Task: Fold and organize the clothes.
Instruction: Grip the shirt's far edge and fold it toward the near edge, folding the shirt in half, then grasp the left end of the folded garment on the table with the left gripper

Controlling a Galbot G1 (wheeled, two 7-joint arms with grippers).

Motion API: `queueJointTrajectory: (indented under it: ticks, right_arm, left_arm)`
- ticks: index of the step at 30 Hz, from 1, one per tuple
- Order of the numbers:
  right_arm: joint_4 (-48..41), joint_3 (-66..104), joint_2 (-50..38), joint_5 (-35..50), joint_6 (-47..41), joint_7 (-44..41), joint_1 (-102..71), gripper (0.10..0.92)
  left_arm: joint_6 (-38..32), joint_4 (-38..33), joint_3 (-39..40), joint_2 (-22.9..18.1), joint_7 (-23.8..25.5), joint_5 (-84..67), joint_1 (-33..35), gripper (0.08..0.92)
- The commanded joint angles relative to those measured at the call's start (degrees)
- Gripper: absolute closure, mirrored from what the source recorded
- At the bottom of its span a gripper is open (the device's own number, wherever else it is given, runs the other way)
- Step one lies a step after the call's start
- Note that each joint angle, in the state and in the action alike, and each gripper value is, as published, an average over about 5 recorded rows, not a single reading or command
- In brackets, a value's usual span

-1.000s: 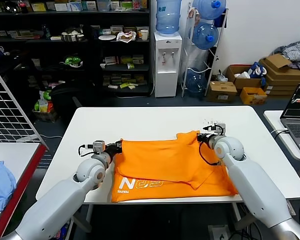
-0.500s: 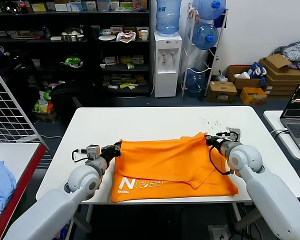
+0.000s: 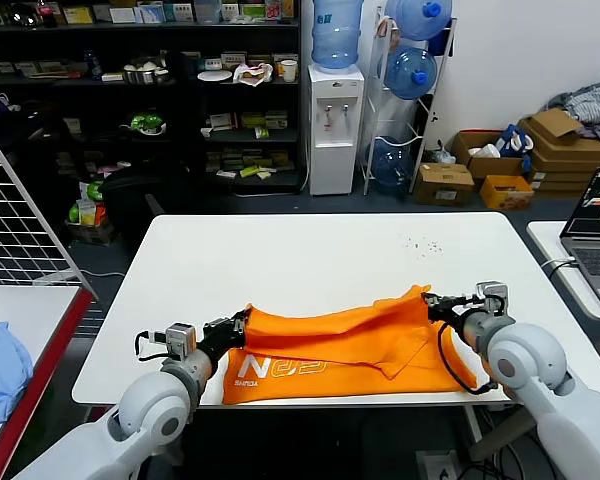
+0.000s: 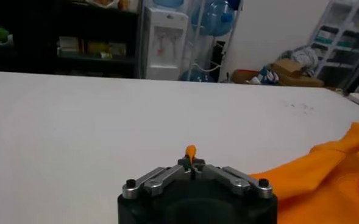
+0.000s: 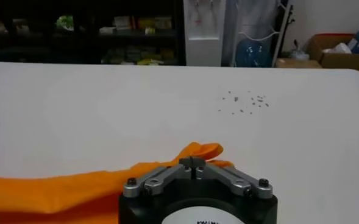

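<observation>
Since 1 second ago both arms have drawn the orange T-shirt's [image 3: 340, 340] far edge toward the near side of the white table [image 3: 310, 250]. Left gripper [image 3: 238, 327] and right gripper [image 3: 429, 302] are each clamped on a far corner. Uneven pulling could skew the fold or slide the shirt off the near edge

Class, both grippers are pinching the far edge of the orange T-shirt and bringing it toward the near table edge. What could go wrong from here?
1. The left gripper shows only a sliver of T-shirt; that corner could slip free.
2. The T-shirt already reaches the table's near edge; it might slide off.
3. The cloth sags between it and the right gripper, so the fold may land creased.
</observation>
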Motion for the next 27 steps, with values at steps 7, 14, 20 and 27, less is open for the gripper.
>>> queueJointTrajectory:
  ticks: [7,14,20,27]
  right_arm:
    - [8.5,6.9,-2.0,0.5,-1.7,2.0,-12.9,0.853]
    - [8.3,7.9,-1.8,0.2,-1.5,2.3,-11.9,0.657]
    - [7.9,9.2,-1.1,0.1,-1.1,2.4,-11.9,0.483]
    - [8.0,9.5,-0.1,-0.2,-1.0,2.4,-12.7,0.284]
  left_arm:
    - [1.0,-6.7,-3.5,2.8,-0.9,1.5,9.7,0.821]
    - [0.8,-6.0,-5.6,1.9,-0.9,3.2,12.2,0.622]
    - [-0.5,-3.4,-6.9,0.0,-0.3,6.4,15.1,0.449]
    - [-0.9,0.0,-8.7,-2.9,0.6,7.5,15.2,0.250]
